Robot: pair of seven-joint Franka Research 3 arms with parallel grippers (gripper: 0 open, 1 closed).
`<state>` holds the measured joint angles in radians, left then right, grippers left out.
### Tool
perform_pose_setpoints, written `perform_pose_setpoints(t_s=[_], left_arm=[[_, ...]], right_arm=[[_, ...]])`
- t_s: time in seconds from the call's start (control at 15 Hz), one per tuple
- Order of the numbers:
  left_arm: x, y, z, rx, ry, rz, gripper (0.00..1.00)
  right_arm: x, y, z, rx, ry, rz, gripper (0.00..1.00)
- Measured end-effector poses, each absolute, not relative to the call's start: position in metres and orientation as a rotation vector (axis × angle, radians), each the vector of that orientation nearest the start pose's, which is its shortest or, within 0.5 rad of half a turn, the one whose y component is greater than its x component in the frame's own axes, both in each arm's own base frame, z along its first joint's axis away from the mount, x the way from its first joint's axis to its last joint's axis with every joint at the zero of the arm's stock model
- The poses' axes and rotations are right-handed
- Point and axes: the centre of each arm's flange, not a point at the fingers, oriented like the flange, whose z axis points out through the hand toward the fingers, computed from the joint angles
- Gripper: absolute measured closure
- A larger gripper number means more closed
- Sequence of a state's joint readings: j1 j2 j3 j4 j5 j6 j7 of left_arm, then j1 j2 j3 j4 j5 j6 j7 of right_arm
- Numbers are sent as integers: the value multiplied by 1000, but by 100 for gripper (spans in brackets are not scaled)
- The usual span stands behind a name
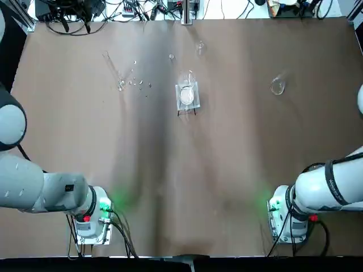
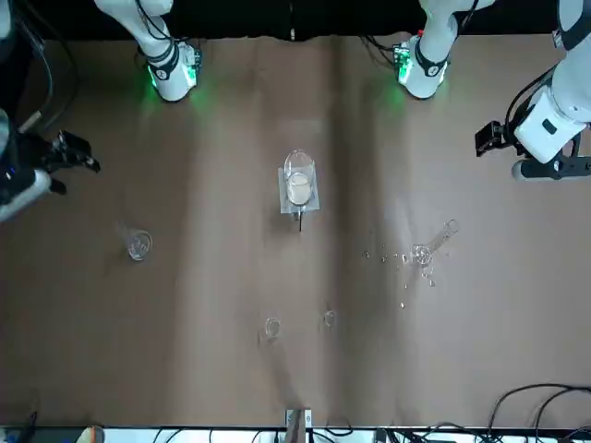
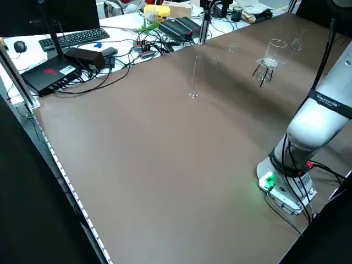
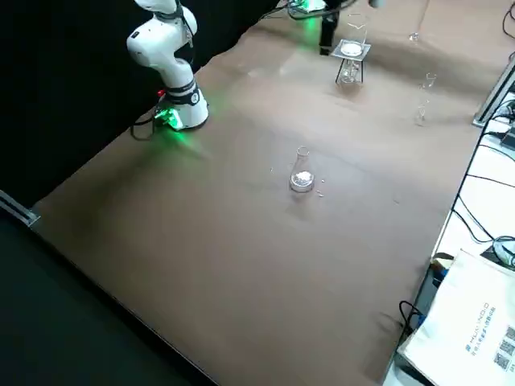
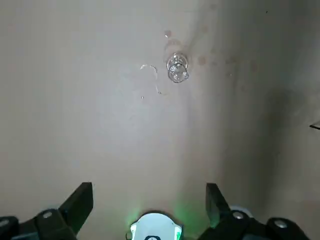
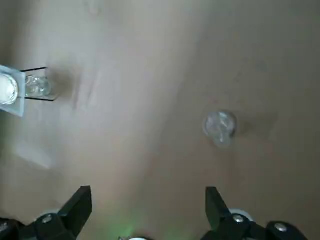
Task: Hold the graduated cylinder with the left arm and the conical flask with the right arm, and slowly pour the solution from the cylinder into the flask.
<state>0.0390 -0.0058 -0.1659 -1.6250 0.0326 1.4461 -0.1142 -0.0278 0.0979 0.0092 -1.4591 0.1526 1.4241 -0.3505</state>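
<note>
The graduated cylinder (image 1: pixel 113 70) stands upright at the far left of the table, a slim clear tube, seen end-on in the left wrist view (image 5: pixel 177 70). The conical flask (image 1: pixel 277 86) stands at the far right, with pale contents in its body (image 4: pixel 302 176). My left gripper (image 5: pixel 148 194) hangs open high above the table on the near side of the cylinder, with nothing between its fingers. My right gripper (image 6: pixel 148 195) is also open and holds nothing, raised on the near side of the flask (image 6: pixel 220 126). Both grippers are well apart from the glassware.
A clear vessel on a square black-legged stand (image 1: pixel 187 95) stands mid-table between the two task objects. Drops of clear liquid lie beside the cylinder's base. Two small glass pieces (image 1: pixel 199 48) sit near the far edge. Cables and equipment line the far edge (image 3: pixel 82 52).
</note>
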Motion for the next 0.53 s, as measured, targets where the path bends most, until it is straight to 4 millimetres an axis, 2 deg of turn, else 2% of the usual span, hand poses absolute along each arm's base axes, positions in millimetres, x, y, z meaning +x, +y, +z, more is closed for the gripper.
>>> perform_pose_setpoints(t_s=[0.13,0.27,0.53], left_arm=[[533,-64,593,-3077,17,259,0],[533,-64,593,-3077,17,259,0],[533,-64,593,-3077,17,259,0]], right_arm=[[551,5,624,-2960,-411,153,0],[534,5,624,-2986,-325,144,0],[496,23,601,-3026,-123,125,0]])
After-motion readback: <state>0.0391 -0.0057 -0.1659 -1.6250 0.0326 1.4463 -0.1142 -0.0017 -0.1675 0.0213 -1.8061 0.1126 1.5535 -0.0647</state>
